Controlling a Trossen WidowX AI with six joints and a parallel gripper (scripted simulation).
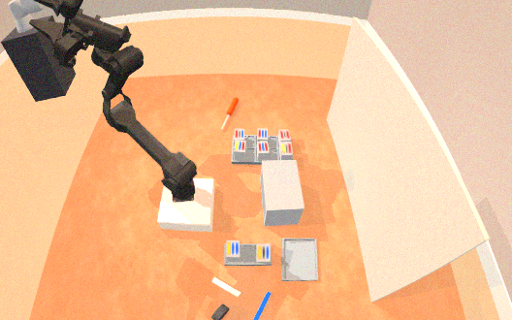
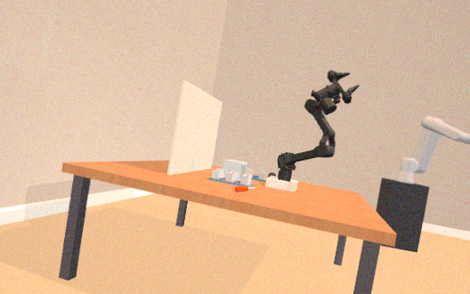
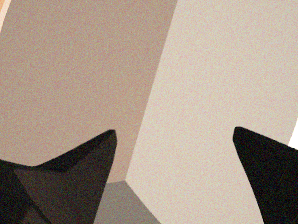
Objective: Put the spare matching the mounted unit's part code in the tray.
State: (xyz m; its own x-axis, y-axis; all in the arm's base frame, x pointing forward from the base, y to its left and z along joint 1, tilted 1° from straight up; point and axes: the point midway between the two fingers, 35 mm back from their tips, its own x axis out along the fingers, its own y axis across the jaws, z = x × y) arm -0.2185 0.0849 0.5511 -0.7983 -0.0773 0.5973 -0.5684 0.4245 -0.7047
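Observation:
My gripper (image 2: 350,82) (image 3: 177,135) is open and empty. It is raised high above the table and points up at the bare walls, so the wrist view shows only wall between the two dark fingertips. The mounted unit (image 1: 282,191) (image 2: 234,168) is a white box standing mid-table; its back is hidden. Behind it a grey rack (image 1: 250,156) holds several spares with coloured stripes. In front, a second rack (image 1: 248,254) holds a blue-striped spare (image 1: 234,248) and a yellow-and-blue spare (image 1: 263,251). The grey tray (image 1: 306,267) lies empty to the right of that rack.
My arm (image 1: 139,133) rises from a white base block (image 1: 190,213). A tall cream panel (image 1: 399,184) (image 2: 194,129) stands along the right. An orange screwdriver (image 1: 229,112) (image 2: 242,189), a white bar (image 1: 226,286), a blue pen (image 1: 262,305) and a small black piece (image 1: 220,311) lie loose. A dark pedestal (image 1: 37,63) (image 2: 401,214) carries a white arm (image 2: 437,138).

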